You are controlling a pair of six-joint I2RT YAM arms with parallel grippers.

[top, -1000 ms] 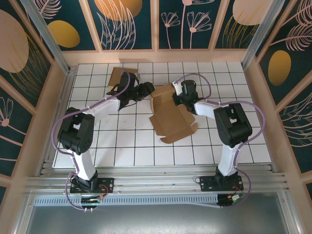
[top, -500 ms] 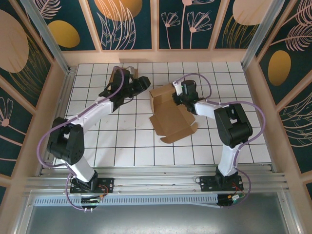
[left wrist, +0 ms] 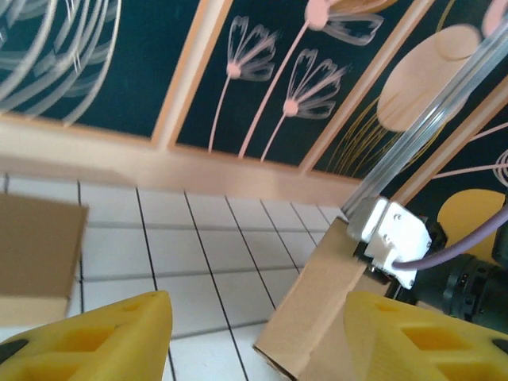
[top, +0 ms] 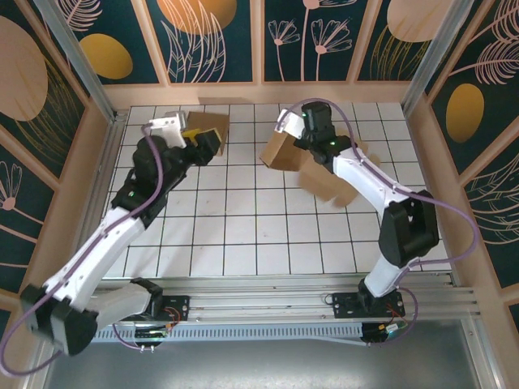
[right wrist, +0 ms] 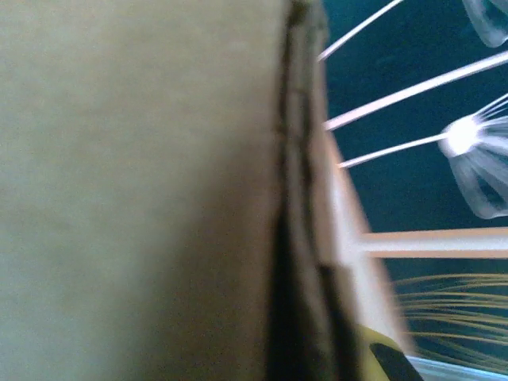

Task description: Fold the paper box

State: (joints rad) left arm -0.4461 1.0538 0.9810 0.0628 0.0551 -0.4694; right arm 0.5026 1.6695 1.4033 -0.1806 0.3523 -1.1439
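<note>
The brown paper box (top: 324,180) hangs in the air over the back middle of the table, partly unfolded and tilted, one flap (top: 278,151) pointing left. My right gripper (top: 298,143) is shut on the box's upper edge. In the right wrist view, blurred cardboard (right wrist: 143,190) lies against a yellow fingertip (right wrist: 382,355). My left gripper (top: 199,138) is raised at the back left, apart from the box. Its yellow fingers (left wrist: 87,337) stand open with nothing between them, and the box's flap (left wrist: 321,313) is beyond them to the right.
A second cardboard box (top: 209,121), folded closed, stands on the white tiled table (top: 243,235) at the back left, also seen in the left wrist view (left wrist: 36,246). Patterned walls (top: 219,40) close the back and sides. The right arm's white wrist camera (left wrist: 393,242) is near the flap.
The right arm lifted the box off the table, up and toward the back. The left arm rose and drew back to the left, away from the box, its jaws slightly wider.
</note>
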